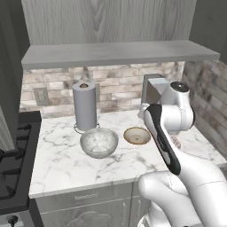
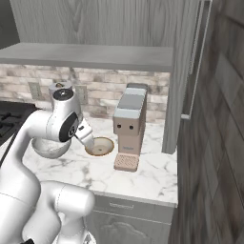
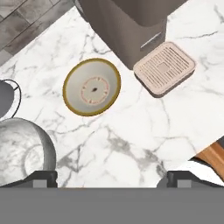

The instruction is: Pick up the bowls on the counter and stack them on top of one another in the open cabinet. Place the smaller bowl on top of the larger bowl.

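Note:
The smaller bowl (image 1: 136,135) (image 2: 100,146) (image 3: 92,86), tan with a pale inside, rests on the marble counter (image 1: 66,164) (image 2: 152,174) (image 3: 144,140). Left of it stands the larger bowl (image 1: 99,142) (image 3: 22,151), marbled grey-white; in the right base view my arm hides part of this larger bowl (image 2: 46,148). My gripper (image 3: 113,178) hovers over the counter, open and empty. In the hand view the small bowl lies past its fingertips and the big bowl sits by the left fingertip (image 3: 41,177). The open cabinet's grey shelf (image 1: 115,53) (image 2: 95,55) hangs above with nothing on it.
A grey coffee machine (image 1: 153,88) (image 2: 129,119) (image 3: 127,26) with a pinkish drip tray (image 2: 126,162) (image 3: 164,68) stands right of the small bowl. A paper towel roll (image 1: 84,105) is behind the big bowl. The black stove (image 1: 13,155) borders the counter's left; a cabinet door (image 2: 183,81) hangs open at right.

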